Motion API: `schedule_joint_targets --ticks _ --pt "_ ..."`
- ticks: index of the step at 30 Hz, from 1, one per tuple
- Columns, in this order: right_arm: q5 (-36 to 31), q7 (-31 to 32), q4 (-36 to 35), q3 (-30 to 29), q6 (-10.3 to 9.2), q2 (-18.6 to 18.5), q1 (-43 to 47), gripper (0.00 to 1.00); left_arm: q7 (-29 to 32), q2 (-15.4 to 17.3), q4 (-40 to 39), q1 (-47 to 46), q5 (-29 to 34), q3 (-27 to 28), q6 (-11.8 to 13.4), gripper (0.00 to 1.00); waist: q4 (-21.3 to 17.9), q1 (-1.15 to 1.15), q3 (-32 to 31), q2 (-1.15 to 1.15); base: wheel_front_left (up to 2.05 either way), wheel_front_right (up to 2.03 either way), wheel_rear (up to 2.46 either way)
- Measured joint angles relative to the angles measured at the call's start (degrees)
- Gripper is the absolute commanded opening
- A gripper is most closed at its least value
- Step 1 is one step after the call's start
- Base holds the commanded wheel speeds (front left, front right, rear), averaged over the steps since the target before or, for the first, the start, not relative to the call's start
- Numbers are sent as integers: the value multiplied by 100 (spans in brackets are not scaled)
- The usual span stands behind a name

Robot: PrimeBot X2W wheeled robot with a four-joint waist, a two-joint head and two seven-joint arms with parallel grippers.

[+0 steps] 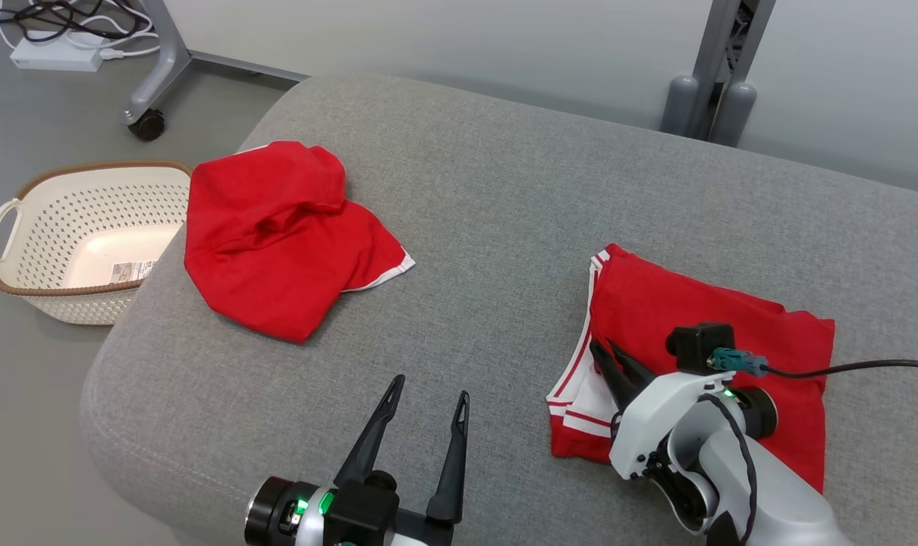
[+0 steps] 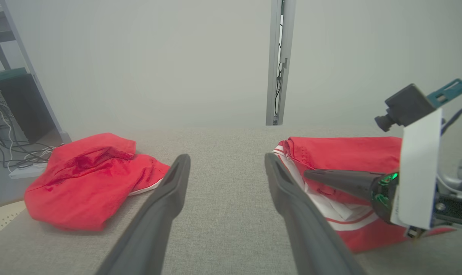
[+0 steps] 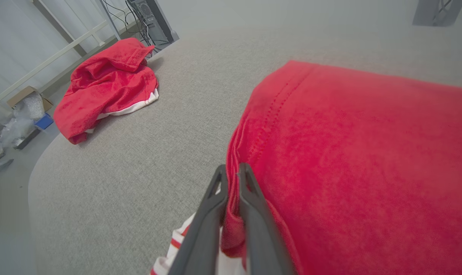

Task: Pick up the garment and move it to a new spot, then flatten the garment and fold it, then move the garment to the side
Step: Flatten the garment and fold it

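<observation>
Two red pieces on the cushion [image 1: 504, 189]: crumpled garment [image 1: 269, 235] at far-left corner, folded garment [image 1: 702, 318] by the front-right edge, right gripper [image 1: 603, 350] clamped on its hem, left gripper [image 1: 432, 387] open and empty; seemingly only the side move remains.

free: grey cushion [image 1: 497, 227] middle | obstacles: crumpled garment [image 1: 277, 235] left, folded garment [image 1: 694, 318] right | basket [image 1: 87, 235] beside left edge

White right forearm [image 1: 781, 497], black wrist camera [image 1: 699, 345] with teal plug [image 1: 734, 361], black cable [image 1: 846, 369], left gripper [image 1: 432, 387] with dark tapered fingers [image 1: 368, 444], green lights [image 1: 324, 502] glowed.
</observation>
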Motion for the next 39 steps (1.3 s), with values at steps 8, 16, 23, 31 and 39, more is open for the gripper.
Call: schedule_joint_targets --ticks 8,16,23,31,39 --pt "514 105 -465 347 0 34 70 100 0 -1 36 7 1 58 23 100 -182 0 -67 0 0 0 0" --pt "448 -299 -1423 321 0 -413 135 100 0 -1 21 31 -175 221 -20 100 -698 0 -164 0 0 0 0" --pt "-289 -561 -1728 -380 0 -802 397 100 0 0 24 20 -545 515 44 100 -1363 0 -287 0 0 0 0" --pt "-1360 -591 -2484 -1435 0 -790 1191 100 0 -3 385 -46 -812 699 66 100 -2165 0 -511 0 0 0 0" --pt "-1870 -592 -3275 -2073 0 -784 2058 100 0 -2 528 108 -859 750 38 100 -2458 0 -804 0 0 0 0"
